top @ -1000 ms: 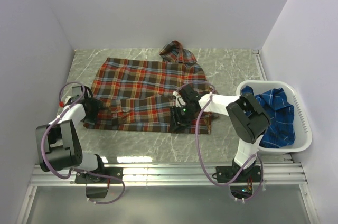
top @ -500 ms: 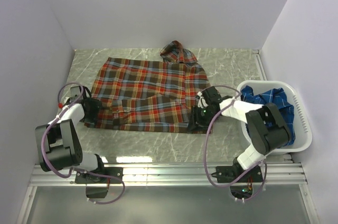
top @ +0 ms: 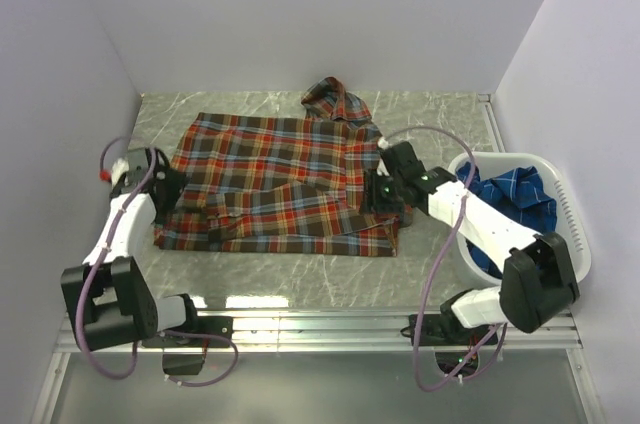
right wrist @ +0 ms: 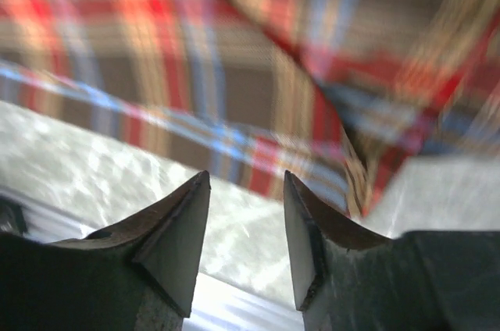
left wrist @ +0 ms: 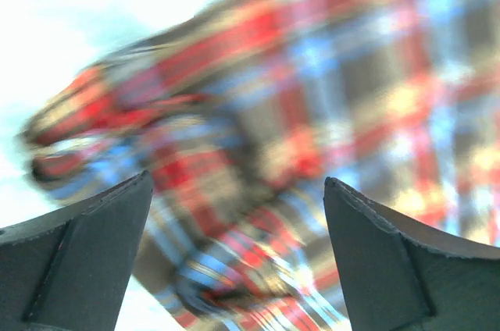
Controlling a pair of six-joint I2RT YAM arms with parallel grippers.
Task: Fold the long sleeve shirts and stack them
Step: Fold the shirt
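Right wrist feed blurred when I checked it. At bottom of frame, right gripper, jaws part-way apart, nothing between them. Through gap I saw only marbled grey table. Dark fingers pointed up-frame toward cloth. Upper frame was filled by red-orange plaid shirt, hem running just beyond fingertips. Folded edge crossed diagonally from top centre down to right, ending in corner near right-hand finger. Couldn't tell whether corner touched it.

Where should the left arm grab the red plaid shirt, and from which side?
Probably take the red plaid shirt at its bunched left edge, coming in low from the left. The cloth there is rumpled and raised off the table, so the open left gripper, facing it, can close over a fold.
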